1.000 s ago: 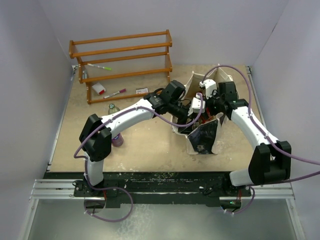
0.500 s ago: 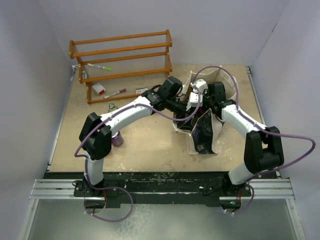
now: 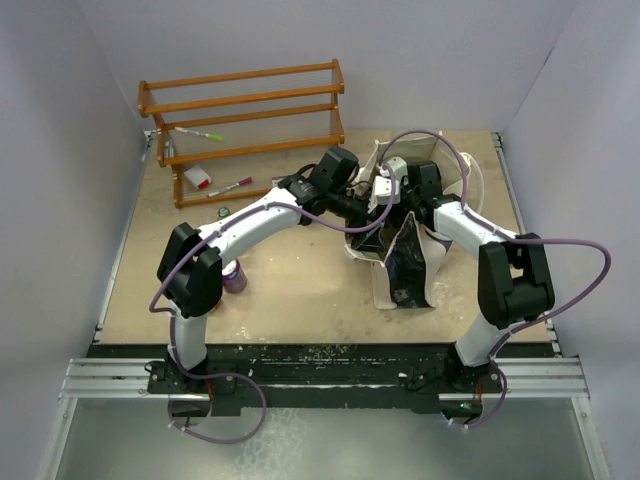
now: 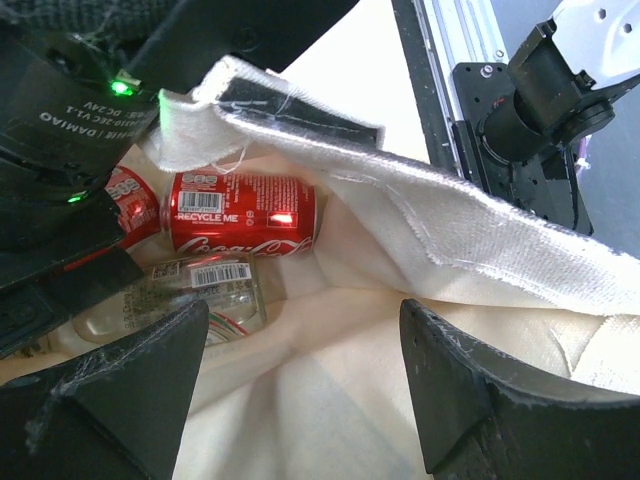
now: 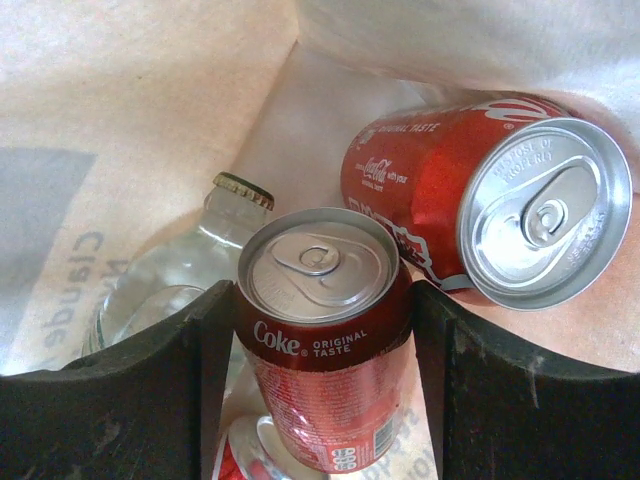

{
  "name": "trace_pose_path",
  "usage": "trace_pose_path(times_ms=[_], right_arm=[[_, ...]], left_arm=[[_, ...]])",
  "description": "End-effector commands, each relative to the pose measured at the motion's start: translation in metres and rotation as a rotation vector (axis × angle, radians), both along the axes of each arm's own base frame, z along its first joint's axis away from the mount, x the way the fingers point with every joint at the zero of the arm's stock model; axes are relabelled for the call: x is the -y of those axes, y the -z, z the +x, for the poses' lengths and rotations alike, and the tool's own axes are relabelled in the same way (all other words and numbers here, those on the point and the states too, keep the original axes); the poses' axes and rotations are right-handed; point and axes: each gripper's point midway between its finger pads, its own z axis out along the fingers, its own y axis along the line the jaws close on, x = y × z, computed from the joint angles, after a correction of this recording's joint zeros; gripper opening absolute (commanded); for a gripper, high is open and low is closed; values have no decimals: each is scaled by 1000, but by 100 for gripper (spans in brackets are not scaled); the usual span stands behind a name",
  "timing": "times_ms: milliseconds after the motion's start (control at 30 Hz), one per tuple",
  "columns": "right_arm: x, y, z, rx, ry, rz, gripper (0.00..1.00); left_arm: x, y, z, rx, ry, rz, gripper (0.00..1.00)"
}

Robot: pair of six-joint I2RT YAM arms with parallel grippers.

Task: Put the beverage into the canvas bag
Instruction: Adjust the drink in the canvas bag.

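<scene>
inside the canvas bag (image 4: 450,230), the right hand (image 5: 322,300) pinches an upright coke can (image 5: 320,345) by its stiff, slick sides, probably heavy; left hand (image 4: 302,330) spread.

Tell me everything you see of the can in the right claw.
The Coke can is red with a silver top, its tab flat and unopened. It points top-up at the camera, pinched on both sides by the right claw, inside the canvas bag, beside a glass bottle and another can lying down.
</scene>
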Motion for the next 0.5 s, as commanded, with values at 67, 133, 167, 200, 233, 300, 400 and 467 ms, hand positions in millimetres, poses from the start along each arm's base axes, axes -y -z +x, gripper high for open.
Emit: trace_pose_path(times_ms=[67, 133, 167, 200, 233, 300, 400, 467], right_arm=[[-18, -13, -25, -71, -51, 90, 34], [-23, -34, -24, -28, -73, 117, 28], [-24, -40, -27, -27, -82, 126, 26], [-26, -50, -28, -12, -91, 137, 24], [-27, -59, -29, 3, -98, 147, 22], [-29, -76, -31, 30, -109, 166, 18], [-30, -98, -36, 72, -117, 187, 11], [-29, -114, -38, 109, -115, 200, 7]], left_arm=[[-3, -28, 20, 52, -39, -49, 80], [-4, -32, 22, 54, -44, -54, 80], [-5, -34, 22, 55, -45, -58, 80], [-5, -36, 23, 56, -48, -61, 80], [-6, -40, 24, 59, -50, -67, 80], [-7, -45, 25, 58, -57, -75, 80], [-10, -52, 28, 56, -72, -89, 80], [-11, -57, 30, 59, -82, -97, 80]])
